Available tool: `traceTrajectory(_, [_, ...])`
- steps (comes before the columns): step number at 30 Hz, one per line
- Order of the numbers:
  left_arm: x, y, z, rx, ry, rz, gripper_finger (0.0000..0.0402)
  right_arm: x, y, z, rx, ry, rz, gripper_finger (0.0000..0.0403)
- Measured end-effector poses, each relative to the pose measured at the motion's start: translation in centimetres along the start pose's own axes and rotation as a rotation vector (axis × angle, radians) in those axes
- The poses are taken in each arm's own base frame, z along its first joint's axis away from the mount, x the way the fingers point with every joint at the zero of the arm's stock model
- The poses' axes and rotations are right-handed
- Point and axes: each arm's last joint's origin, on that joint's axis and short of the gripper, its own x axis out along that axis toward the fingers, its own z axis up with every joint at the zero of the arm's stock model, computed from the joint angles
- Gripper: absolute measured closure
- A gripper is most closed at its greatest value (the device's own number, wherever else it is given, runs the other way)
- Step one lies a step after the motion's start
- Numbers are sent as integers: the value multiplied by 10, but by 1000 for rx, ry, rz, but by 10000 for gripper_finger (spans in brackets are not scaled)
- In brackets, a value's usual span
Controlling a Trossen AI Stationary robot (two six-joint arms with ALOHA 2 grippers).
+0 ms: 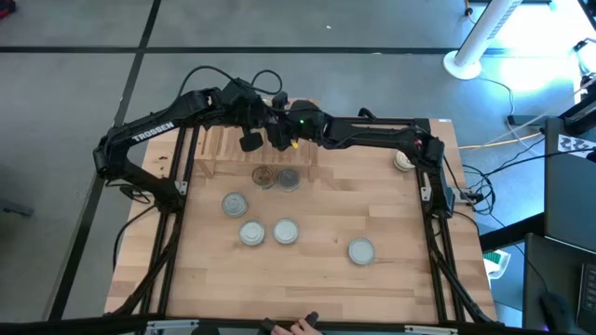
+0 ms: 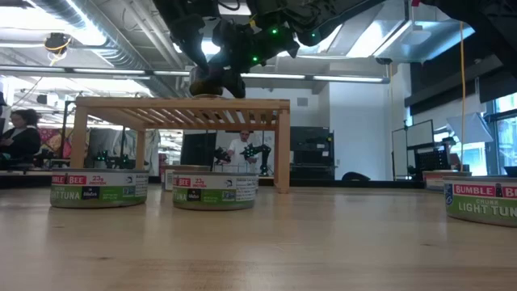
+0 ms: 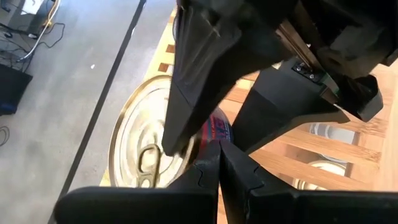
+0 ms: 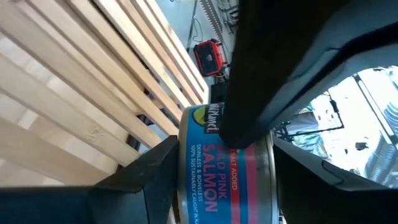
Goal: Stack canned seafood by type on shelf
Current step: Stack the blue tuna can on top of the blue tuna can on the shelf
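Tabletop (image 1: 391, 279): loose tuna tins (image 1: 254, 233) below shelf (image 1: 214, 144).

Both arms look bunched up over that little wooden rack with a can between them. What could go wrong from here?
The right gripper holds a salmon can over the shelf, with the shut left gripper very close; the arms might bump. Released off-level or near the slatted shelf's edge, the can might tip or slide off. Tuna cans standing below the shelf's front could then get hit.
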Motion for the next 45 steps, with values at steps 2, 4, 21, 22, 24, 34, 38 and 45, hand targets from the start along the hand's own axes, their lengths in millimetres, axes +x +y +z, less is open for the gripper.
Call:
traceTrajectory(2, [0, 0, 0, -1, 0, -1, 400, 0, 1, 0, -1, 2, 7, 175])
traceTrajectory(4, [0, 0, 0, -1, 0, -1, 400, 0, 1, 0, -1, 0, 11, 175])
traceTrajectory(21, [21, -2, 3, 6, 48, 3, 400, 0, 2, -1, -2, 4, 22, 175])
traceTrajectory(22, [22, -1, 3, 6, 50, 15, 400, 0, 2, -1, -2, 4, 20, 175])
traceTrajectory(24, [25, 0, 3, 5, 63, 27, 400, 0, 2, -1, -2, 5, 19, 175])
traceTrajectory(34, [27, 8, 3, 12, 47, 58, 400, 0, 0, -3, -2, 83, -19, 175])
traceTrajectory(38, [27, 10, 4, 9, 31, 67, 400, 0, 0, -4, -2, 115, -39, 175])
traceTrajectory(45, [24, 11, 5, 14, 7, 75, 400, -3, -5, -5, 1, 227, -104, 175])
